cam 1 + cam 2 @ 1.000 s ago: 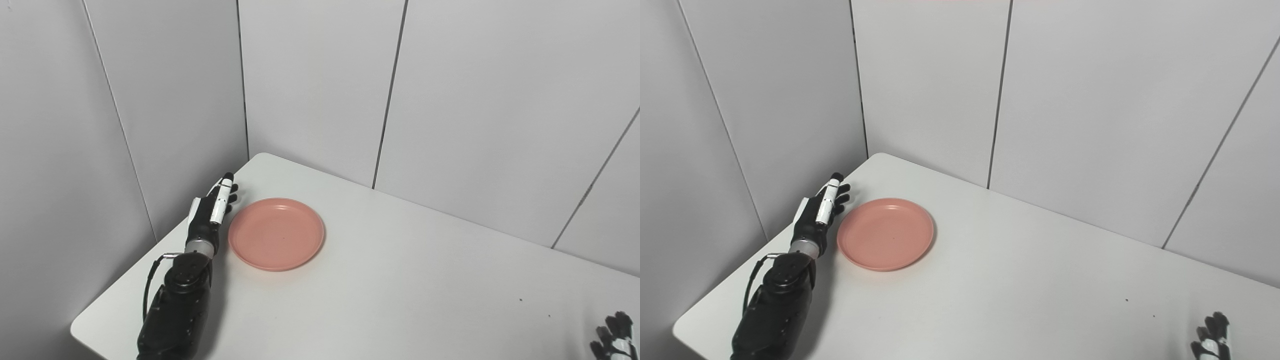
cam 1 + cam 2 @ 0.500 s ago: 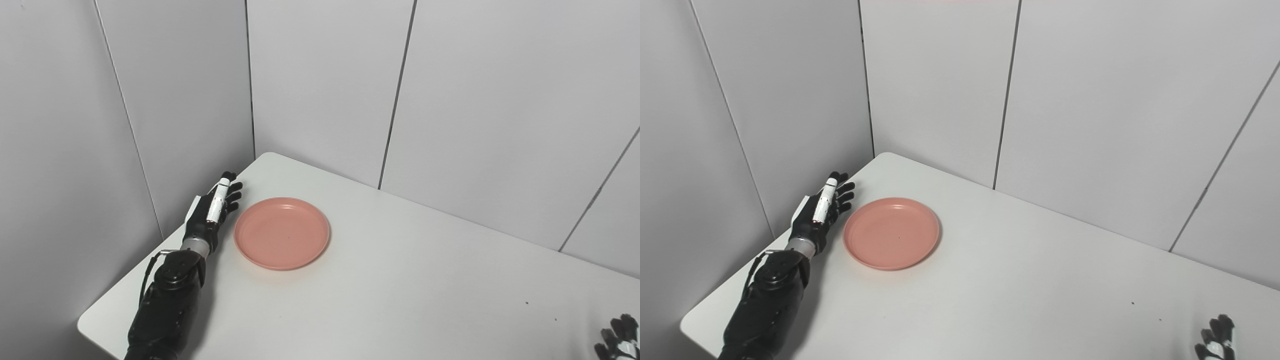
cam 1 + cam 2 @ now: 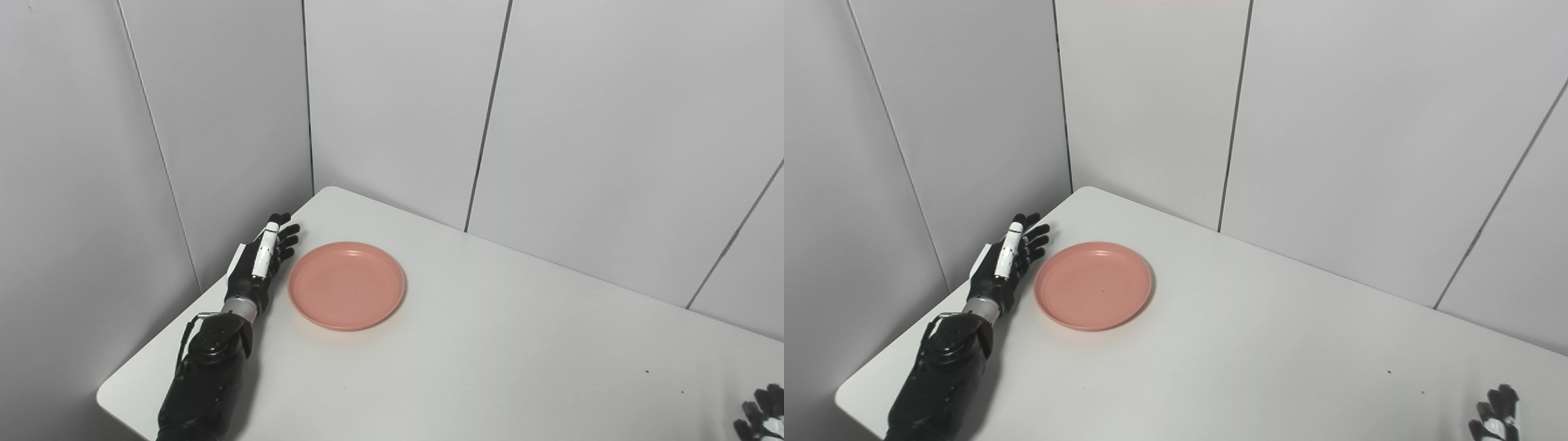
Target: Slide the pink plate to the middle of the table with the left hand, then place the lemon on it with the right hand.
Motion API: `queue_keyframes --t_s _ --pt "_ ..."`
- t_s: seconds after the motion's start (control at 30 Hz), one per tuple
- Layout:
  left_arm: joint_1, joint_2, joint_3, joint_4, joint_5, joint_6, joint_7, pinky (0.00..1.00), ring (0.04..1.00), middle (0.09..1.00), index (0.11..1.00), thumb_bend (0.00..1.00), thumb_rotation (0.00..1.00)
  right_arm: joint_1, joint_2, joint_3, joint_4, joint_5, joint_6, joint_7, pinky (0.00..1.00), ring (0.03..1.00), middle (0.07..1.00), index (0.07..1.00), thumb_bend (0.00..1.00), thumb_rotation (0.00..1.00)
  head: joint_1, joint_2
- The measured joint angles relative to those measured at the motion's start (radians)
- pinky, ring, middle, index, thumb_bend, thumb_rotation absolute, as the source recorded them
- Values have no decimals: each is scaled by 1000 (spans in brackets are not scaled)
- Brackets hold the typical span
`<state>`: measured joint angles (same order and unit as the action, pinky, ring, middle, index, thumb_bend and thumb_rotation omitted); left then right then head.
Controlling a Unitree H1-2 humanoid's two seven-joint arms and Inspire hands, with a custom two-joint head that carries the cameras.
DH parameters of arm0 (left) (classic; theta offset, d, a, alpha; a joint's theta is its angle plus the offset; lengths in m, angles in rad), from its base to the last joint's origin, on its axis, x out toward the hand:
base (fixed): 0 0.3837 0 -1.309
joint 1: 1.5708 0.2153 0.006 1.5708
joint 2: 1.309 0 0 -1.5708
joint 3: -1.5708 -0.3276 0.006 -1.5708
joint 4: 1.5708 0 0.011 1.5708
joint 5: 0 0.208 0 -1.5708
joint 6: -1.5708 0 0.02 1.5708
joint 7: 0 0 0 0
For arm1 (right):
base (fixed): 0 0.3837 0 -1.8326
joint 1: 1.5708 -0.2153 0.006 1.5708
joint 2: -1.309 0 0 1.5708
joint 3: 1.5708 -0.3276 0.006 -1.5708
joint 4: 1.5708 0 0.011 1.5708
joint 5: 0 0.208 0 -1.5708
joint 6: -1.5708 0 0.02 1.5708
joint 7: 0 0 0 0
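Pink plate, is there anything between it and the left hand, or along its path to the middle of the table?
Nothing visible. The left hand sits just left of the pink plate, fingers extended, with only bare table to the plate's right. No lemon is in view.

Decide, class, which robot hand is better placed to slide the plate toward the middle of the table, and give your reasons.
Left. The left robot hand lies open right beside the plate, on its outer side. Only the fingertips of the right robot hand show, at the bottom right corner, far away.
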<state>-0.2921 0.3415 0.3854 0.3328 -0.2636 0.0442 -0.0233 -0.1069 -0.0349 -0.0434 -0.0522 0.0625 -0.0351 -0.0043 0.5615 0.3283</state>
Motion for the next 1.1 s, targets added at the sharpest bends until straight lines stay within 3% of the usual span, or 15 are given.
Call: queue_keyframes --t_s 0.77,1.1 --pt "-5 -66 -90 -25 -5 -28 17 937 917 904 902 587 1000 15 1 5 -3 -5 1 -6 1000 1000 1000 1000 440 1000 -18 26" --pt "-8 -87 -118 -31 -4 -35 15 939 909 893 893 577 1000 19 11 9 -31 -11 13 -9 1000 1000 1000 1000 409 1000 -86 51"
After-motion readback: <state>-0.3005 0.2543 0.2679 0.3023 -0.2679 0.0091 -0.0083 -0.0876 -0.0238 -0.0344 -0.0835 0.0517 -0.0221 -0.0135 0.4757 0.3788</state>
